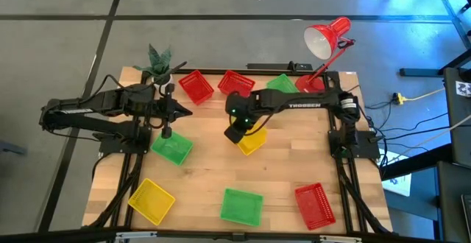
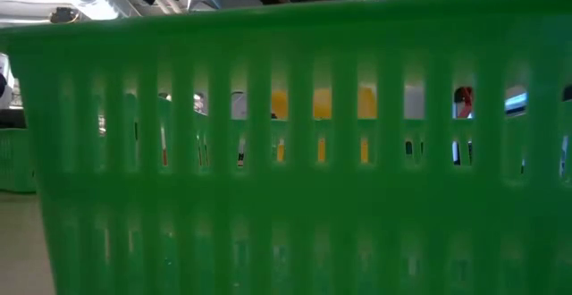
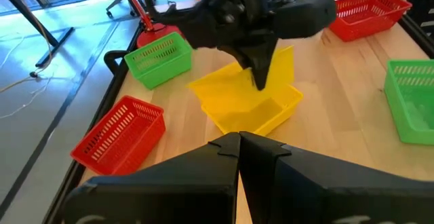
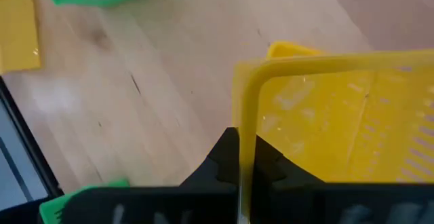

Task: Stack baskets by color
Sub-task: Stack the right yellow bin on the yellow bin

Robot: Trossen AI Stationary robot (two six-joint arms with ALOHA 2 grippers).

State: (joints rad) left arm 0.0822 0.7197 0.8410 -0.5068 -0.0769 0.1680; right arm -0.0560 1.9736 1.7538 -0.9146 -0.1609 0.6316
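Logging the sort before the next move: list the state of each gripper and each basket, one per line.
right gripper, shut on the rim of held yellow basket.
held yellow basket, tilted over lower yellow basket.
lower yellow basket, upright on table.
third yellow basket, upright, alone.
red baskets, upright, unstacked.
green baskets, upright, unstacked.
left gripper, shut, empty.

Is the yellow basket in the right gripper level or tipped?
Tipped. The right gripper, shut on the rim of one yellow basket, holds it slanted above the second yellow basket resting flat on the table.
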